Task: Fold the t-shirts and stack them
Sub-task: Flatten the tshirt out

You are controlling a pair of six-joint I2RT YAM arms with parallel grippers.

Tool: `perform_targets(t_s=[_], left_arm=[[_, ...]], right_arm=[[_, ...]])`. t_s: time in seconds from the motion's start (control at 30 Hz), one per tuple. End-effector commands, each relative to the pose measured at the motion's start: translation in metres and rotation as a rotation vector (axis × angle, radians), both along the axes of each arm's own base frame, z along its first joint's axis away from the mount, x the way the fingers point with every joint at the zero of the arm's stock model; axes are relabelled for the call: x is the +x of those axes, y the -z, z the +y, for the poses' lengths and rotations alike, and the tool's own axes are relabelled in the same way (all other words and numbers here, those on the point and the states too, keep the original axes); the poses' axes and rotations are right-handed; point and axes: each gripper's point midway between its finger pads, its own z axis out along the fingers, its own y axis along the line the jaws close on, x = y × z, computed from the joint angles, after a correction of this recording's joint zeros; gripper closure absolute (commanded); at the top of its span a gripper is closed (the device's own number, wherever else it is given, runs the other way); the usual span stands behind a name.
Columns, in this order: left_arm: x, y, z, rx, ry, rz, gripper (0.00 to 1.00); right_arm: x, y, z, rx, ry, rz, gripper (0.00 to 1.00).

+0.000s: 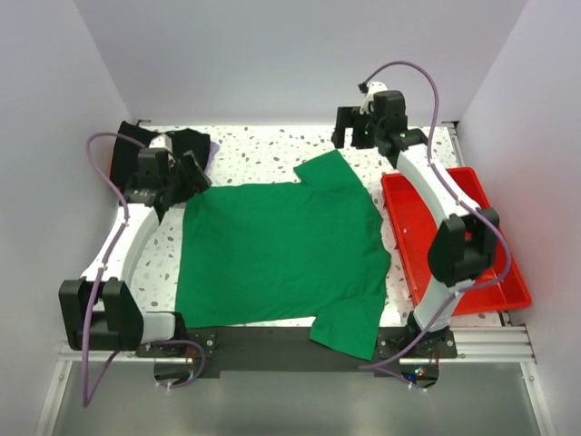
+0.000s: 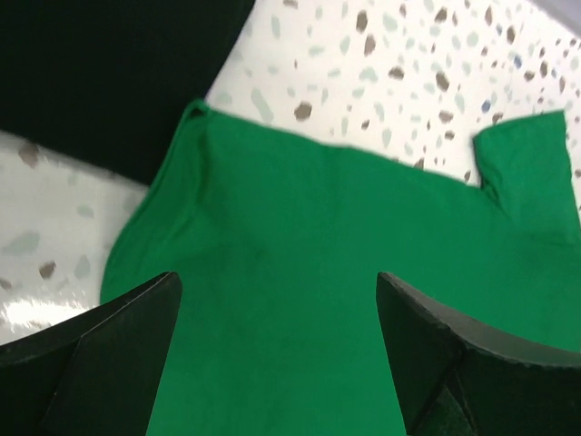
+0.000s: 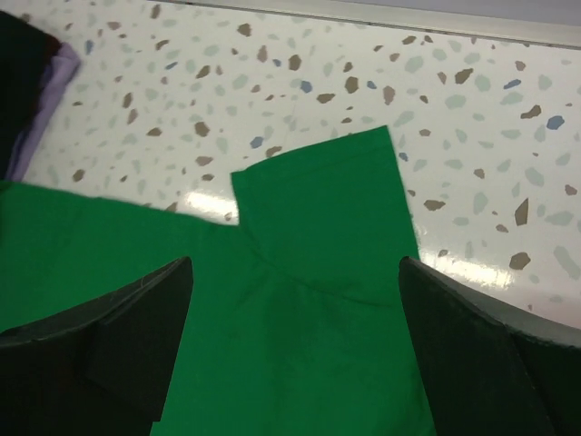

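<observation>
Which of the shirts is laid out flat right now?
The green t-shirt, spread open in the middle with both sleeves out. The black shirts lie folded in a stack at the far left corner.

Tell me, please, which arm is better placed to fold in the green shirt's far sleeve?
Right, probably: the right gripper hangs open directly above that sleeve of the green t-shirt, while the left gripper sits over the shirt's opposite far corner.

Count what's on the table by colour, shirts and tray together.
Green t-shirt: 1
Black cloth: 1 pile, number of pieces in it unclear
Purple cloth edge: 1
Red tray: 1
Total: 4
</observation>
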Motion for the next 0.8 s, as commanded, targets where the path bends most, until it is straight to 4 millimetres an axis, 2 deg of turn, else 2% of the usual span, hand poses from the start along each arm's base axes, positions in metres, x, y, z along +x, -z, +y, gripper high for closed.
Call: perform_targets(t_s=[0.0, 0.03, 0.07, 0.1, 0.17, 0.2, 0.27, 0.37, 0.47, 0.57, 0.6, 0.77], left_arm=[[-0.031, 0.025, -0.012, -0.041, -0.020, 0.063, 0.07], [-0.045, 0.038, -0.015, -0.044, -0.017, 0.097, 0.07], [-0.051, 0.044, -0.016, -0.047, -0.018, 0.110, 0.07], [-0.057, 0.049, -0.017, -0.054, -0.023, 0.125, 0.07], [-0.071, 0.061, -0.019, -0.056, -0.019, 0.154, 0.07], [-0.074, 0.064, -0.019, -0.051, -0.024, 0.159, 0.07], [-0.085, 0.071, -0.022, -0.039, -0.018, 0.180, 0.07], [-0.093, 0.078, -0.024, -0.038, -0.015, 0.192, 0.07], [-0.097, 0.084, -0.037, -0.053, 0.024, 0.197, 0.07], [-0.100, 0.092, -0.039, -0.022, 0.032, 0.218, 0.07], [-0.101, 0.099, -0.035, 0.004, 0.014, 0.230, 0.07], [-0.103, 0.124, -0.028, 0.059, 0.020, 0.282, 0.06]], right_arm=[[-0.043, -0.028, 0.029, 0.029, -0.080, -0.058, 0.01], [-0.055, -0.034, 0.034, 0.033, -0.094, -0.065, 0.01], [-0.066, -0.028, 0.045, 0.030, -0.118, -0.046, 0.01], [-0.079, -0.013, 0.047, 0.029, -0.122, -0.001, 0.01], [-0.096, -0.007, 0.055, 0.045, -0.134, 0.026, 0.01], [-0.107, 0.010, 0.054, 0.058, -0.116, 0.076, 0.01], [-0.123, 0.029, 0.051, 0.079, -0.095, 0.121, 0.01], [-0.137, 0.047, 0.044, 0.084, -0.074, 0.152, 0.01], [-0.160, 0.088, 0.034, 0.054, -0.053, 0.252, 0.01], [-0.171, 0.106, 0.031, 0.044, -0.056, 0.306, 0.01], [-0.176, 0.116, 0.029, 0.036, -0.054, 0.331, 0.01], [-0.178, 0.131, 0.027, 0.022, -0.045, 0.351, 0.01]])
